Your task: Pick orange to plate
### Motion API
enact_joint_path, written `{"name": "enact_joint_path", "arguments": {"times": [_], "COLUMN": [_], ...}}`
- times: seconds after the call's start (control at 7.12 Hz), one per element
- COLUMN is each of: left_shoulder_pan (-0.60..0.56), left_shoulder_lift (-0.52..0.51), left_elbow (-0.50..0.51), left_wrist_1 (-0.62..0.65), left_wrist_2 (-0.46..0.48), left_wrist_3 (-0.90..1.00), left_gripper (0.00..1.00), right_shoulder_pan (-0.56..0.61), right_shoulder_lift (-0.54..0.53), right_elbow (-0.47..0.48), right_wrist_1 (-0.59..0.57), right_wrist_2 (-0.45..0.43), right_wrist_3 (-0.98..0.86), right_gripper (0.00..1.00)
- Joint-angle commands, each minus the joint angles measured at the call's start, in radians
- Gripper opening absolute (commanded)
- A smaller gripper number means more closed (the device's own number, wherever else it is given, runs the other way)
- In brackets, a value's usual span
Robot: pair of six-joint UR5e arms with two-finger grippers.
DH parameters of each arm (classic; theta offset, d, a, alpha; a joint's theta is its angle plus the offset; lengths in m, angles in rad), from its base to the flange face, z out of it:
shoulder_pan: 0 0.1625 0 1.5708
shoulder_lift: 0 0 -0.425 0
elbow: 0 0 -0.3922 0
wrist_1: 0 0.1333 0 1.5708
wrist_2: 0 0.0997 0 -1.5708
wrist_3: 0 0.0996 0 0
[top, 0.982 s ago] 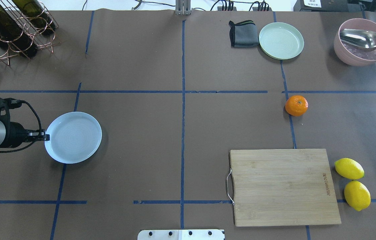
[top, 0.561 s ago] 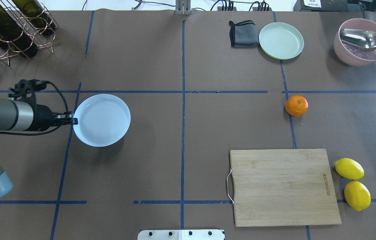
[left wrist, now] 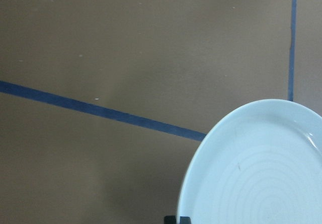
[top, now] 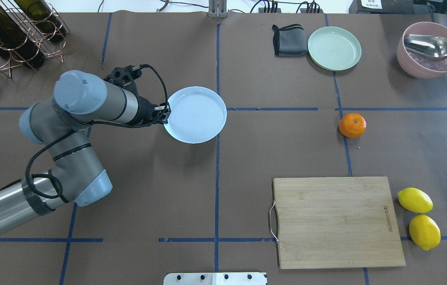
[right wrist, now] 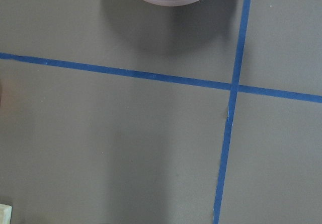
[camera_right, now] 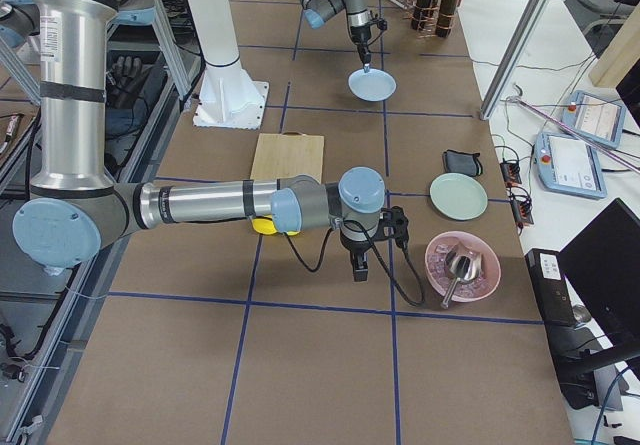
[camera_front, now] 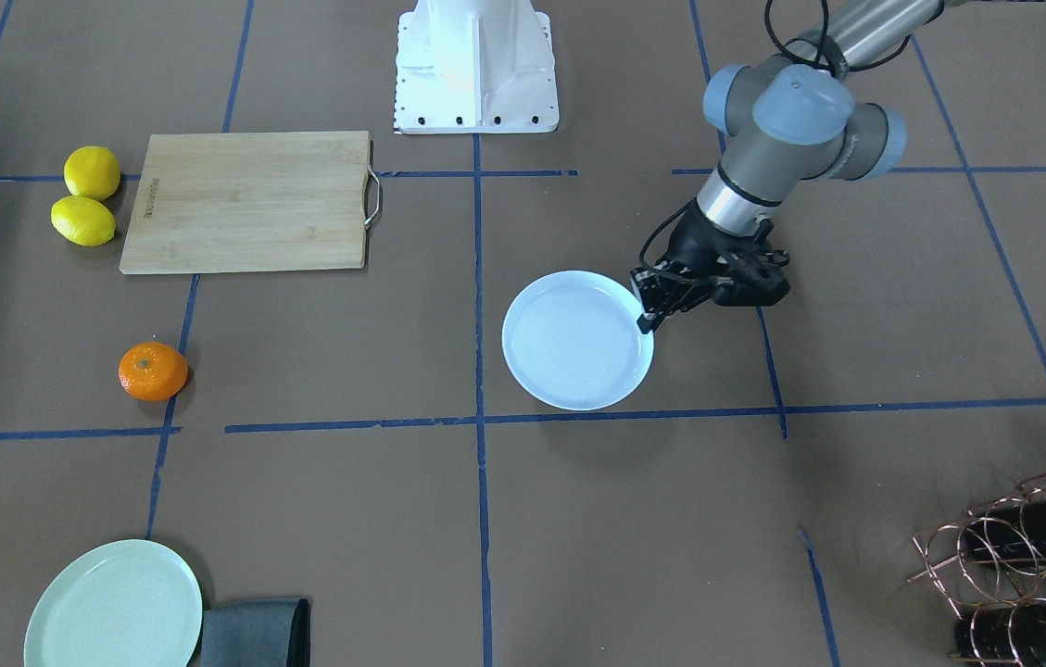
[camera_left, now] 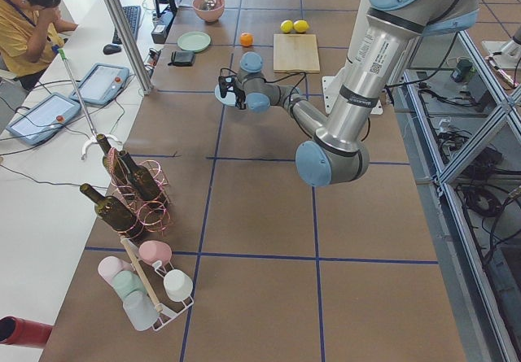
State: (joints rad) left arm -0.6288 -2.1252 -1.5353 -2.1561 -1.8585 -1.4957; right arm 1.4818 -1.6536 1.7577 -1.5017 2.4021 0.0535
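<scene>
The orange (top: 352, 125) lies on the brown table at the right, beside a blue tape line, with nothing touching it; it is also in the front-facing view (camera_front: 153, 371). My left gripper (top: 164, 113) is shut on the near-left rim of the white, faintly bluish plate (top: 195, 114) and holds it near the table's centre line, its shadow showing below. The left wrist view shows the plate (left wrist: 261, 173) over bare table. My right gripper (camera_right: 358, 268) appears only in the exterior right view, near the pink bowl; it is open.
A pale green plate (top: 334, 48) and a grey cloth (top: 288, 40) sit at the far right. A pink bowl (top: 430, 49) holds a metal spoon. A wooden cutting board (top: 336, 221) and two lemons (top: 415, 200) lie front right. A wine rack (top: 13, 31) stands far left.
My left arm has carried the plate from the table's left side rightward and farther away, up to the centre line. The orange has not moved.
</scene>
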Motion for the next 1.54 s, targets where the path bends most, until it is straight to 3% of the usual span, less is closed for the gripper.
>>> {"name": "enact_joint_path", "arguments": {"times": [0.0,0.14,0.42,0.56,0.7,0.98,1.12,1.4], "left_shoulder_pan": [0.055,0.069,0.066,0.019,-0.049,-0.211,-0.324,-0.577], "left_shoulder_lift": [-0.076,-0.078,-0.073,-0.065,-0.012,0.108,0.144,0.314], "left_elbow": [0.093,0.095,0.084,0.06,-0.032,-0.269,-0.319,-0.327], "left_wrist_1": [0.001,0.004,0.008,0.047,0.141,0.409,0.511,0.513], "left_wrist_2": [0.08,0.082,0.073,0.006,-0.087,-0.102,-0.134,-0.305], "left_wrist_3": [-0.003,-0.003,0.052,0.131,0.247,0.677,0.857,1.253], "left_gripper": [0.35,0.99,1.0,1.0,1.0,1.0,1.0,1.0], "right_shoulder_pan": [0.0,0.002,0.0,0.0,-0.003,-0.021,-0.025,-0.066], "right_shoulder_lift": [0.0,0.0,0.0,0.002,0.006,0.014,0.014,0.021], "right_elbow": [-0.001,-0.001,-0.001,0.0,0.0,0.005,0.015,0.045], "right_wrist_1": [0.0,0.0,0.0,0.0,0.0,0.0,-0.002,0.0], "right_wrist_2": [0.0,0.0,0.0,0.002,-0.001,-0.003,-0.004,-0.026], "right_wrist_3": [0.0,0.0,0.0,0.0,0.011,0.015,0.031,0.107], "right_gripper": [1.0,1.0,1.0,1.0,1.0,1.0,1.0,1.0]}}
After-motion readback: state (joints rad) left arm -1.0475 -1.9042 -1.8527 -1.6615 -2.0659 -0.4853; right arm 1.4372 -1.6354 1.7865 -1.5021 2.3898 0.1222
